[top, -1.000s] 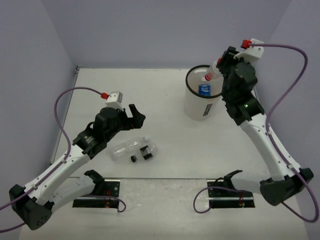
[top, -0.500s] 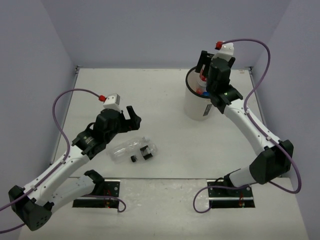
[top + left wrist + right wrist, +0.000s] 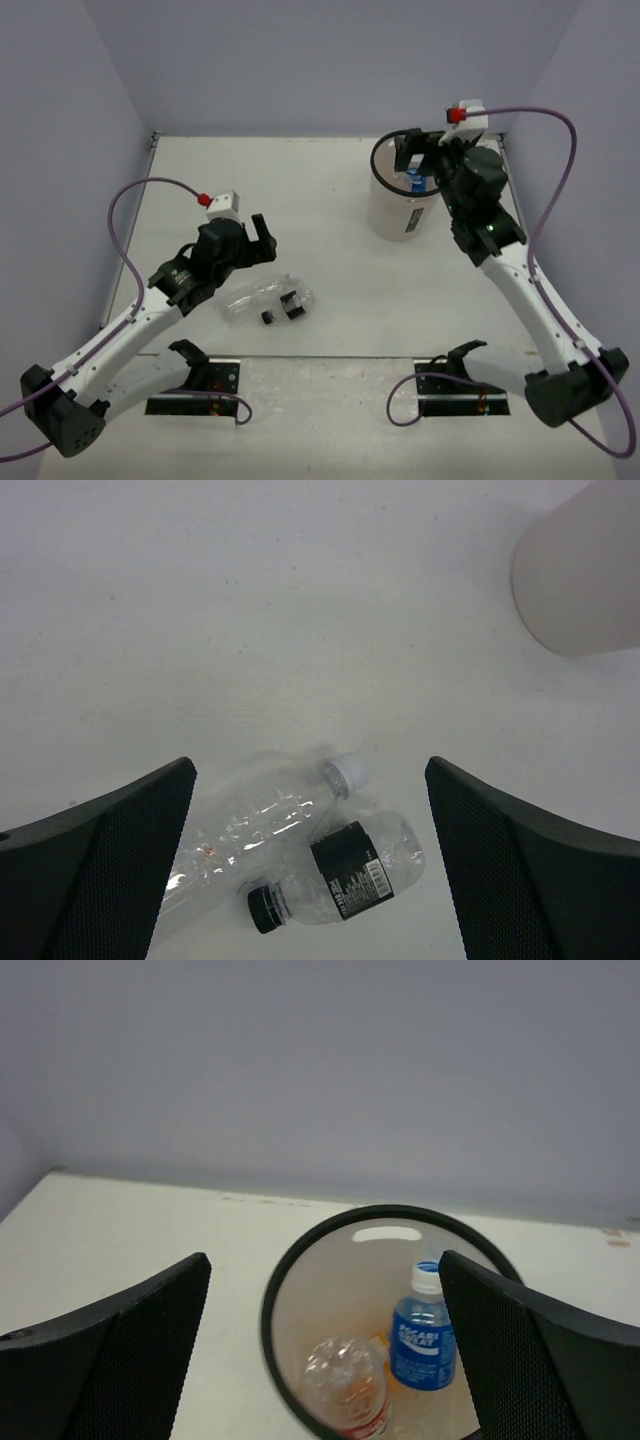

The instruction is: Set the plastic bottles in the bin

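Observation:
The white bin [image 3: 400, 212] stands at the back right; its black rim [image 3: 287, 1270] shows low in the right wrist view. Inside it a blue-labelled bottle [image 3: 421, 1340] stands upright beside a clear red-labelled bottle [image 3: 347, 1388]. My right gripper [image 3: 414, 156] hangs open over the bin mouth, holding nothing. Two more plastic bottles lie touching on the table: a plain clear one [image 3: 250, 828] and a black-labelled, black-capped one [image 3: 352, 876]. My left gripper [image 3: 262, 237] hovers open just behind them, its fingers [image 3: 120, 840] spread narrower than the pair.
The bin's wall [image 3: 585, 575] shows at the top right of the left wrist view. Two black mounting plates [image 3: 200, 385] [image 3: 462, 398] sit at the near edge. Purple cables [image 3: 125, 205] loop off both arms. Walls close in behind and beside the bin.
My right gripper has opened over the bin and let go of the red-labelled bottle, which now lies inside. The right arm has shifted above the bin. The left arm has barely moved.

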### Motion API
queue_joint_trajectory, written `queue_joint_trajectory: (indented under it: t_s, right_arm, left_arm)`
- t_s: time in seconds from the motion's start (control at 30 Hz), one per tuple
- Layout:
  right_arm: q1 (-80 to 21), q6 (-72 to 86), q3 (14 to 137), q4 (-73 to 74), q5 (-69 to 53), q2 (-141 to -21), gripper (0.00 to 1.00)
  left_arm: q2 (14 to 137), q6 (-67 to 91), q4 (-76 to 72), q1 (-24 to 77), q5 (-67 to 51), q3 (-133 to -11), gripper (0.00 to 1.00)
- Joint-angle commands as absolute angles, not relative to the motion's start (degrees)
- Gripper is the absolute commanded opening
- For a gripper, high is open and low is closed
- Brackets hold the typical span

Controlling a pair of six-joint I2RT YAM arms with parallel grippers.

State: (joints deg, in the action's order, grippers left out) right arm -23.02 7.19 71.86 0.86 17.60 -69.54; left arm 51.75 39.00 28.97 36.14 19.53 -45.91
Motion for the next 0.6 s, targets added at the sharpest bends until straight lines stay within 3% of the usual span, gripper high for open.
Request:
queue_joint_trajectory:
  t_s: [0.0,0.13,0.37,0.57]
  right_arm:
    - [-23.29,-4.21,64.90,-1.38,-19.77,-56.95,0.99]
    - [-23.93,-4.41,63.02,9.87,-34.78,-54.41,0.99]
    - [-32.79,-7.27,55.74,10.98,-25.44,-55.40,0.99]
    - [-36.54,0.71,50.29,6.96,-38.03,-58.71,0.99]
  left_arm:
    - [52.14,40.25,29.54,36.21,22.34,-48.08,1.00]
    - [54.23,41.22,31.58,36.21,22.52,-49.09,1.00]
    - [56.92,42.75,34.78,36.21,20.88,-50.61,1.00]
    - [56.60,46.21,45.77,36.21,18.09,-48.26,1.00]
